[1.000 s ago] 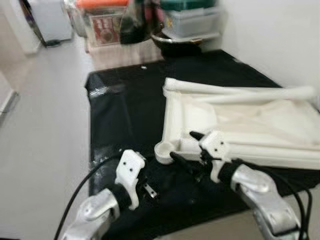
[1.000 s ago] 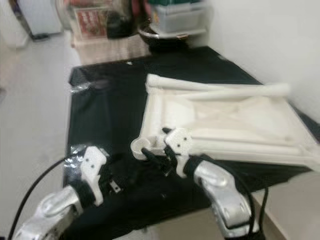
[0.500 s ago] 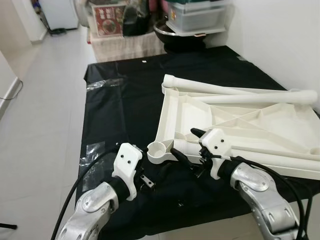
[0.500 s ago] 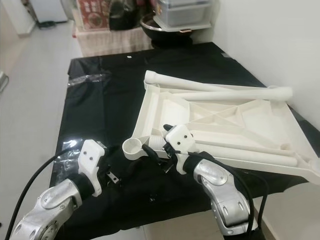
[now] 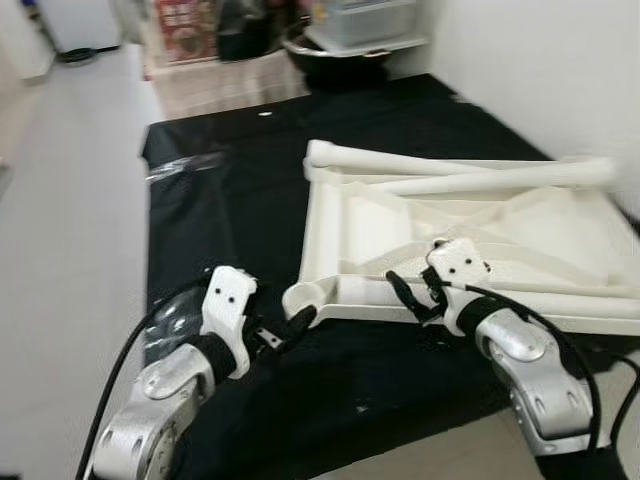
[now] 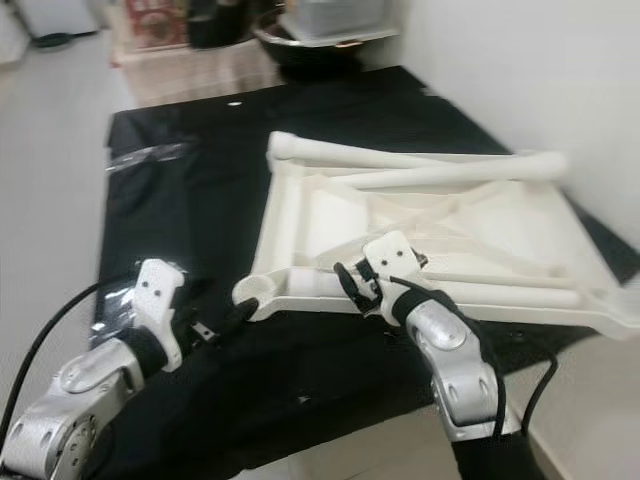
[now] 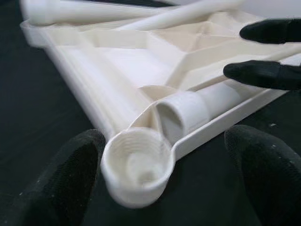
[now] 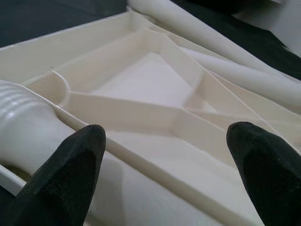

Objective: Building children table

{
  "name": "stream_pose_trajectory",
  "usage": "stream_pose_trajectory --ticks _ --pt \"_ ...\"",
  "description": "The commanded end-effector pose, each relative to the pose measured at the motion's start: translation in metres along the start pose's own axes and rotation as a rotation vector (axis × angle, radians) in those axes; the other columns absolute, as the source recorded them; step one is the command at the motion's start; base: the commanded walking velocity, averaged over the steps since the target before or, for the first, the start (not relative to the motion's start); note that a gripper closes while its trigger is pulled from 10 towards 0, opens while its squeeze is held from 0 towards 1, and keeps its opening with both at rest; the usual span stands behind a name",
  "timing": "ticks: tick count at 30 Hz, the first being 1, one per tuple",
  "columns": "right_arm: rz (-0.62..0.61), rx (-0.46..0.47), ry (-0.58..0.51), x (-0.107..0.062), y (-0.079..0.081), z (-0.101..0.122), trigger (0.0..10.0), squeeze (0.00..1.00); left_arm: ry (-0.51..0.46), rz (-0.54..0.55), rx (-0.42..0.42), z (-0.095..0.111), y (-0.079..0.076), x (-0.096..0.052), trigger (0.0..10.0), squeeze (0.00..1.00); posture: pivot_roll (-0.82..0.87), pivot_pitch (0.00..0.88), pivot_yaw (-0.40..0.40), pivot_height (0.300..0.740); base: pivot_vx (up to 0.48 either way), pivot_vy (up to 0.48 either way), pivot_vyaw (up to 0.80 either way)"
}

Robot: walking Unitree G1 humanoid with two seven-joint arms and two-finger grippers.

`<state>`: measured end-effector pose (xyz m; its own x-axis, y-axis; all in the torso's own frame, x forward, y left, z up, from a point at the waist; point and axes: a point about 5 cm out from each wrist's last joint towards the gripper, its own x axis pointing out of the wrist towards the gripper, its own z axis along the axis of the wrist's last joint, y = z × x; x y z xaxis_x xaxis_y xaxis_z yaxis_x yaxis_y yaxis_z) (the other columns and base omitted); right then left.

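A white plastic tabletop (image 5: pixel 360 230) lies upside down on a black sheet (image 5: pixel 220 210). Two white legs (image 5: pixel 400 163) rest along its far side, and a third leg (image 5: pixel 560 290) lies along its near rim, with its threaded end (image 8: pixel 23 117) by my right gripper. My left gripper (image 5: pixel 290 325) is open at the near-left corner, its fingers (image 7: pixel 80 160) either side of the threaded corner socket (image 7: pixel 136 165). My right gripper (image 5: pixel 400 290) is open over the near rim, holding nothing. Its fingertips (image 7: pixel 268 75) are in the left wrist view, above the third leg's open end (image 7: pixel 181 110).
A white wall (image 5: pixel 560 70) runs along the right. Storage boxes and a dark pot (image 5: pixel 340 40) stand beyond the sheet's far end. Pale floor (image 5: pixel 70 180) lies to the left. The sheet's near edge (image 5: pixel 400 450) is just below my arms.
The camera has shifted. My left gripper has moved up to the corner socket. My right gripper now sits farther to the right along the near rim, away from the socket.
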<state>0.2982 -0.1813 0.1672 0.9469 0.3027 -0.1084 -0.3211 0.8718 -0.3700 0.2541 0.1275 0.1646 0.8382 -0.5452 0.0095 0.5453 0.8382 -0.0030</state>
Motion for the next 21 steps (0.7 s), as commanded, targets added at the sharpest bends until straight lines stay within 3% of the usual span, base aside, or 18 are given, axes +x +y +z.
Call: stream_pose_trajectory --ticks 1,4,14,21 --pt "0.019 0.018 -0.030 0.000 0.005 0.003 10.0 0.00 0.000 0.041 0.001 -0.003 0.007 -0.004 10.0 0.00 -0.06 0.094 -0.020 0.740 0.000 0.000 0.00" --pt "0.055 0.032 -0.060 0.001 0.014 0.006 10.0 0.00 -0.007 0.017 -0.026 -0.002 0.002 -0.007 10.0 0.00 -0.05 0.092 -0.023 0.740 0.000 -0.310 0.00" --pt "0.092 0.050 -0.103 0.001 0.018 0.013 10.0 0.00 0.009 -0.031 -0.098 -0.007 -0.010 -0.006 10.0 0.00 -0.06 0.094 -0.018 0.740 0.000 -0.460 0.00" --pt "0.129 0.054 -0.135 -0.001 0.023 0.017 10.0 0.00 0.027 -0.013 -0.137 -0.008 -0.013 -0.002 10.0 0.00 -0.06 0.096 -0.014 0.740 0.000 0.000 0.00"
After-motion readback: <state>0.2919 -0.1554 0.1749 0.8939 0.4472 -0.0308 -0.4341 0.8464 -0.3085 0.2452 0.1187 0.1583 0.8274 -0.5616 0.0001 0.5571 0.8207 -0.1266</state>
